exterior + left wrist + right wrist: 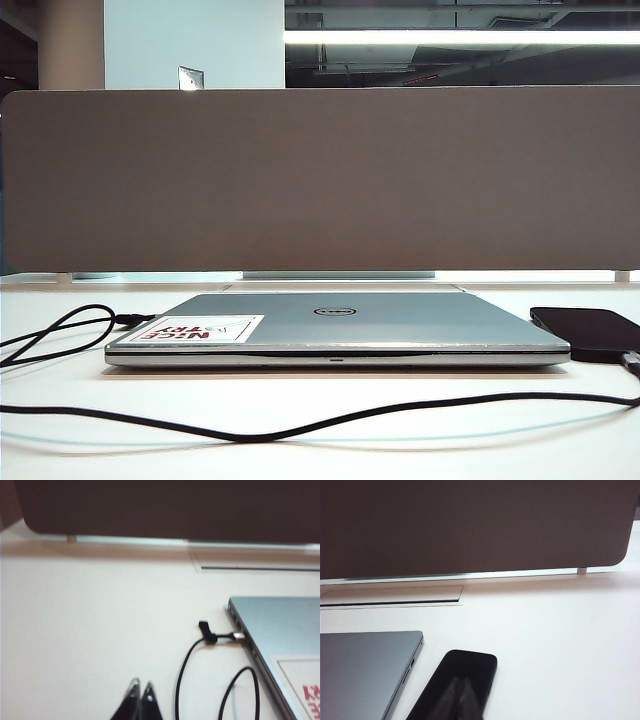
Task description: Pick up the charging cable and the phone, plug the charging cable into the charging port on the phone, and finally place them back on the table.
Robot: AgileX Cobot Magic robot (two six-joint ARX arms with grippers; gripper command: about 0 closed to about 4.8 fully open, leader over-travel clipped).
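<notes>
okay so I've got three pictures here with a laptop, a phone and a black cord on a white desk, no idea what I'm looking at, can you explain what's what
These come from a two-armed robot. One picture looks across the table from the front; the other two come from cameras on each wrist. A closed silver laptop lies in the middle, the black phone to its right. The charging cable runs across the front, one plug in the laptop's left side. The dark points low in the wrist pictures are the arms' pincers: the left tool near the cable, the right tool seen against the phone. Both are shut and hold nothing.
</notes>
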